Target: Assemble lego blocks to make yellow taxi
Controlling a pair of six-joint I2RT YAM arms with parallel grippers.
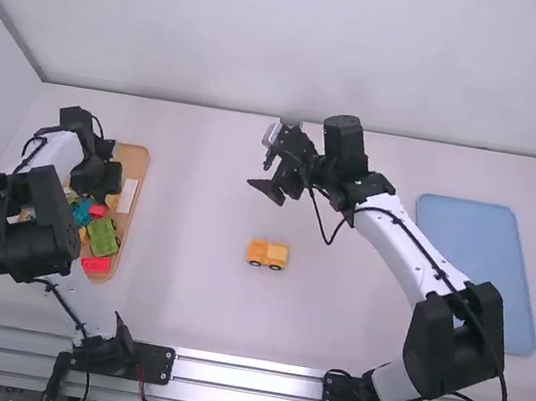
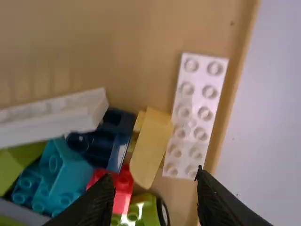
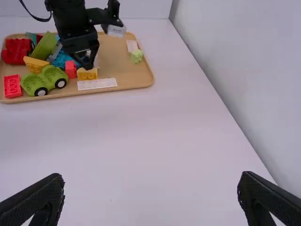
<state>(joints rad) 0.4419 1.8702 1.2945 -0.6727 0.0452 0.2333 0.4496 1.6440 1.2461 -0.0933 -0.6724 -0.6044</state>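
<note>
Well, the taxi was partly built, as far as could be judged. The yellow car (image 1: 267, 254), upright on its dark wheels, sat on the table (image 1: 183, 299) to the right of the wooden tray (image 1: 138, 166) and well apart from it. Its low body looked joined up, with a taller part at one end; whether more bricks belonged on top was a guess, though a roof piece or sign seemed likely to be wanting.

The likely supply lay inside the tray: a yellow sloped brick (image 2: 150, 149), just beside a long white studded plate (image 2: 196, 115) that lay along the tray's edge. Red bricks (image 3: 17, 51) and a green wheeled piece (image 3: 44, 81) shared the tray too.

The left gripper (image 2: 154, 174) was over the tray, its fingers spread with nothing pinched; picking out that yellow brick looked like the step in hand. The right gripper (image 3: 151, 176) was to the right of the tray, above the table, its fingers wide apart and empty. What seemed left was to bring a piece out of the tray, press it onto the car and check that it sat firmly.
</note>
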